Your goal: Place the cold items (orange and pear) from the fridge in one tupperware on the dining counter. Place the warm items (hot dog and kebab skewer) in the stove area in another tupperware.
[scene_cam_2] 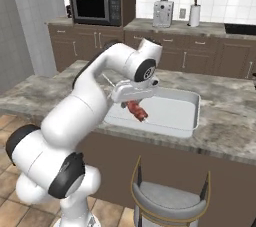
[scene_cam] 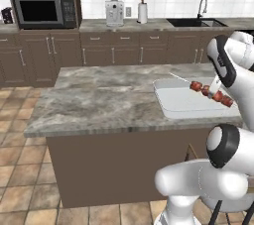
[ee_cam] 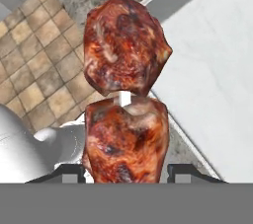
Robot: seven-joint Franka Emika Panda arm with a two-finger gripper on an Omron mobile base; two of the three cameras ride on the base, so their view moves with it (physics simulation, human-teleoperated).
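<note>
I have the skewer clamped in the gripper, fingers clenched on it partway along its length. In the hand view the dark fingertips stand at either side of the lowest meat chunk, and the skewer runs straight away from them toward 12 o'clock, stick tip at the top edge. So the meat lies between the fingers, its long axis across my view.

In the left base view the skewer hangs above the tub, over its right half, slanting from 10 o'clock down to 4 o'clock. I cannot tell whether its low end touches the tub floor; it looks just clear. In the right base view the meat sits under the gripper, over the left part of the tub.

What the next move turns on, as I judge it: the skewer is long and the tub is wide, so the stick should lie along the tub's long side, not across a rim. In the hand view the tub lies off toward 2 o'clock, its edge passing near the meat. I'd lower, level the stick, then let go.
</note>
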